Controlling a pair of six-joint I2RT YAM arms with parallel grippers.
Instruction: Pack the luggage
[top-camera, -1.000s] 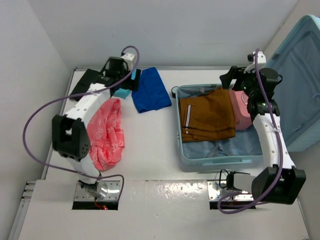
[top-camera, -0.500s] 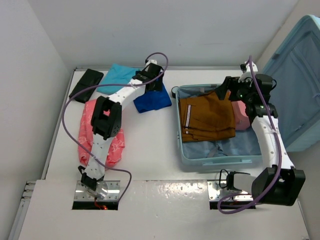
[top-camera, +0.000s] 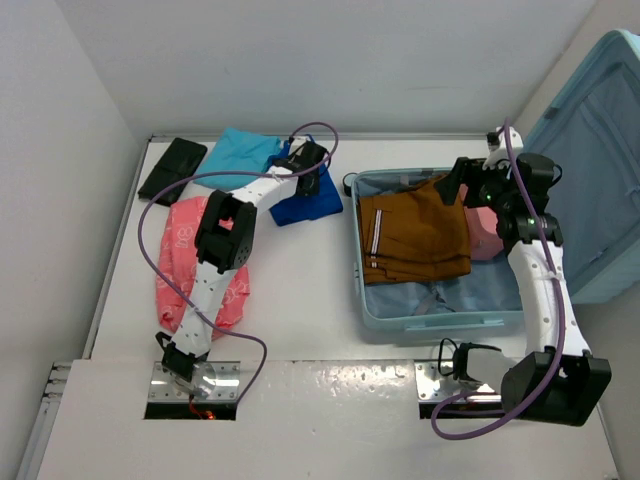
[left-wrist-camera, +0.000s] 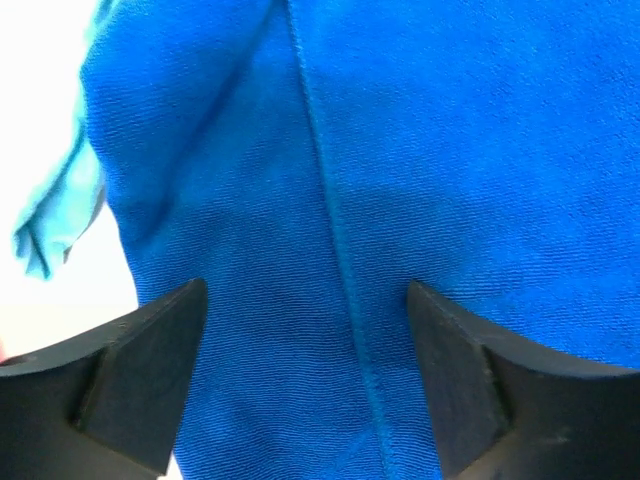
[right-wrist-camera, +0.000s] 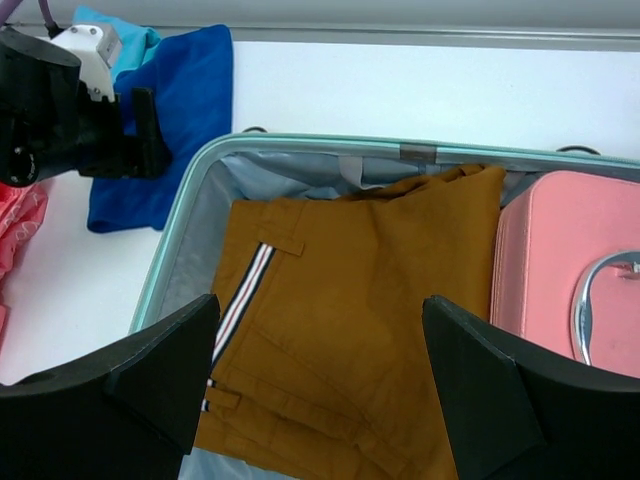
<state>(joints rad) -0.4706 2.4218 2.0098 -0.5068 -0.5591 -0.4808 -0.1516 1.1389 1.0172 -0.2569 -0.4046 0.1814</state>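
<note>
The luggage (top-camera: 364, 292) is a pale aqua suitcase lying open at the right, with its lid (top-camera: 598, 150) raised. Inside lie folded brown trousers (top-camera: 415, 235) and a small pink case (top-camera: 487, 228). My right gripper (top-camera: 455, 186) hovers open above the trousers (right-wrist-camera: 370, 300), holding nothing. A folded blue garment (top-camera: 308, 200) lies left of the luggage. My left gripper (top-camera: 312, 178) is down on it, open. In the left wrist view the blue cloth (left-wrist-camera: 400, 150) fills the space between and beneath the fingers (left-wrist-camera: 150, 370).
At the back left lie a teal garment (top-camera: 240, 150) and a flat black item (top-camera: 172, 168). A coral patterned garment (top-camera: 185, 270) sits under the left arm. The right wrist view shows the luggage rim (right-wrist-camera: 180, 220), the pink case (right-wrist-camera: 560, 260) and the blue garment (right-wrist-camera: 180, 110).
My left arm swung right from the teal garment, which now lies spread on the table, onto the blue garment. Its jaws narrowed a little. The right gripper barely shifted.
</note>
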